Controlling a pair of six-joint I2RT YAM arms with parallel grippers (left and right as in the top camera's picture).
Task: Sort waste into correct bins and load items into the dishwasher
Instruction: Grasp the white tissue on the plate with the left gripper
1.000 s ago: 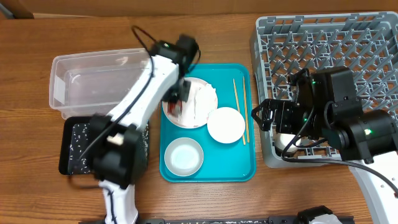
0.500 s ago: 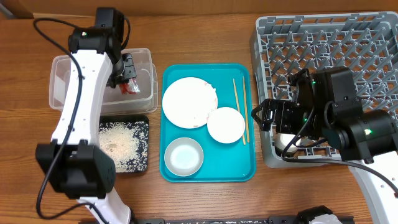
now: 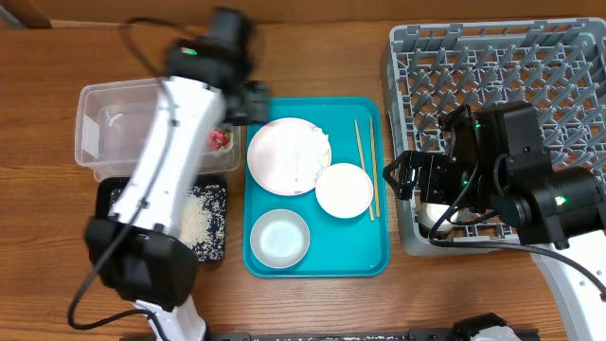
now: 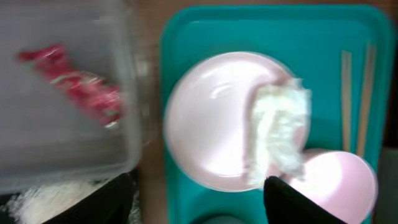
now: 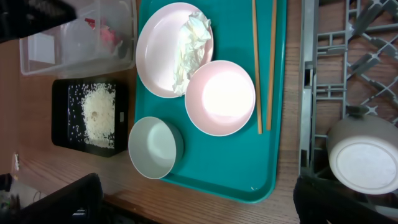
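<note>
The red wrapper lies loose inside the clear tub. My left gripper hovers open and holds nothing above the gap between the tub and the teal tray; it is blurred in the overhead view. A crumpled white tissue rests on the large plate. Rice grains fill the black tray. On the teal tray also sit a white bowl, a small cup and the chopsticks. My right gripper stands open at the dish rack's left edge.
The teal tray lies between the bins and the rack. One upturned white bowl sits in the rack's near left corner. Bare wooden table runs along the front edge.
The left gripper carried the red wrapper from the plate to the clear tub, opened and let it go. It now swings right toward the teal tray. The right arm stayed still.
</note>
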